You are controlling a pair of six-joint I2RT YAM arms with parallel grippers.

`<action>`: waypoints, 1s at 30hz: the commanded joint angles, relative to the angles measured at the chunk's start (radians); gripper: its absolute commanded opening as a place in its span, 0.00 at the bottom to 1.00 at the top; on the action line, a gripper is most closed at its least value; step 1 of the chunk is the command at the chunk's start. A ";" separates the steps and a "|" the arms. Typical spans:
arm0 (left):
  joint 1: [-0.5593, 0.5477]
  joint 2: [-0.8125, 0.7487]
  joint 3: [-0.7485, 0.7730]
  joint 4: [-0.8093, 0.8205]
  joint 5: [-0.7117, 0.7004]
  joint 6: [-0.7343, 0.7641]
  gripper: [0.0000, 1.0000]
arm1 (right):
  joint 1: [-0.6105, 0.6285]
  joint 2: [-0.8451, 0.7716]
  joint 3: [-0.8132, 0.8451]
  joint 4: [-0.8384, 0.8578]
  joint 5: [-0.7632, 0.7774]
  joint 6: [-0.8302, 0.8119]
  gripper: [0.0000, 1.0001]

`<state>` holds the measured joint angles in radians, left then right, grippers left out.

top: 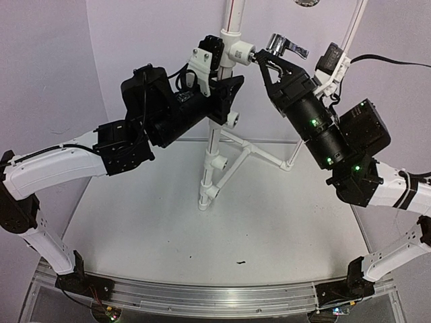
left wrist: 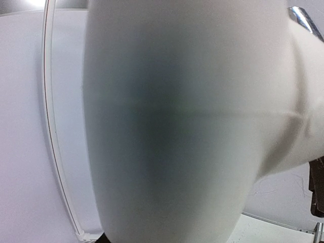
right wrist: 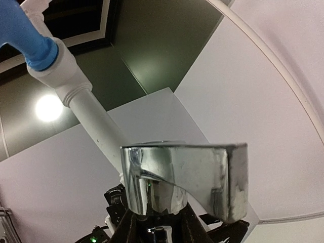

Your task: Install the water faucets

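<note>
Well, right claw (top: 272,62): pinching the faucet (top: 279,44) by its chrome body, my black fingers pressed against it from both sides, under the lever.
Faucet, place: high above the table (top: 202,229), just to the right of the vertical pipe (top: 232,20), level with the top tee fitting (top: 241,50).
Faucet, pose: its flat lever handle points right, away from the pipe. The opposite end faces the tee's side opening and sits right at its mouth. I cannot tell whether the thread has gone in.
Right wrist view: the lever fills the middle, bright and mirror-like. Behind it the white pipe climbs up and to the left, to a ribbed collar and a blue fitting (right wrist: 25,40).
Left claw (top: 223,82): up against the vertical pipe just below the top tee, with one black finger showing on the pipe's right side. I cannot tell whether it is spread or squeezing the pipe.
Left wrist view: the pipe, blurred and very near, takes up almost everything. A sliver of chrome shows at the upper right corner.
Pipe stand: the vertical pipe rises from the table and carries a lower tee fitting (top: 232,120), with a slanted brace pipe (top: 259,151) running down to the right.
Arms: mine come in from left and right and meet near the top tee.
</note>
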<state>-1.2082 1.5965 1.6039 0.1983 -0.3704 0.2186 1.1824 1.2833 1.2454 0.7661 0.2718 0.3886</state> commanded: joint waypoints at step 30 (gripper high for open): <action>-0.110 0.165 -0.230 -0.382 -0.005 -0.262 0.00 | -0.007 -0.015 0.394 -0.615 0.174 0.929 0.00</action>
<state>-1.2197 1.6109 1.5802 0.2799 -0.4293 0.2543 1.2025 1.2618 1.5497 0.0996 0.3586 1.1989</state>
